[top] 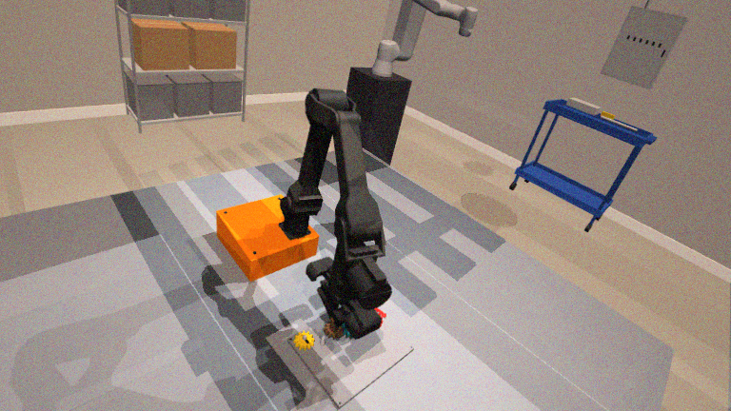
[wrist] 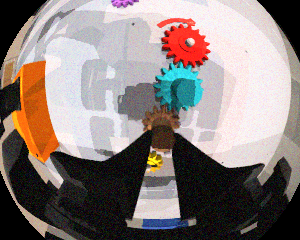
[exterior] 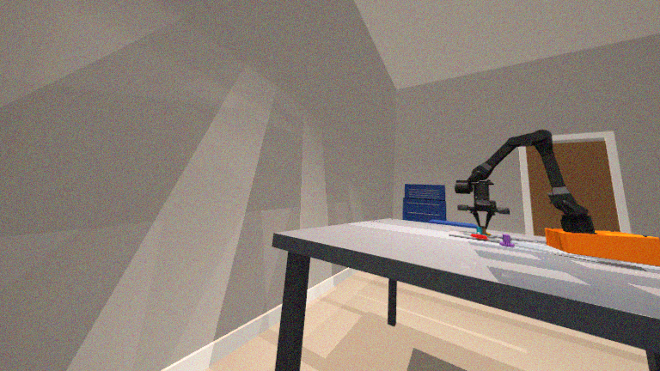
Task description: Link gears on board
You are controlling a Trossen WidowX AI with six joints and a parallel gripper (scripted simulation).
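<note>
My gripper (wrist: 162, 135) (exterior: 482, 227) is shut on the hub of the brown gear (wrist: 154, 119) (top: 332, 328), low over the grey board (top: 377, 366). Whether the brown gear sits flat is hidden. The teal gear (wrist: 165, 85) (exterior: 479, 229) lies between the red gear (wrist: 179, 46) (exterior: 479, 237) and the brown gear; its teeth meet the red gear's in the wrist view, and the brown teeth are close to its lower edge. The yellow gear (top: 304, 342) (wrist: 154, 162) is on the board beyond the brown gear. A pale peg (top: 322, 340) shows between yellow and brown.
A loose purple gear (exterior: 506, 240) (wrist: 124, 2) stands on the table off the board, on the red gear's side. The red arrow (wrist: 176, 22) lies beside the red gear. The orange base block (top: 264, 234) (wrist: 36, 110) is under the arm's base.
</note>
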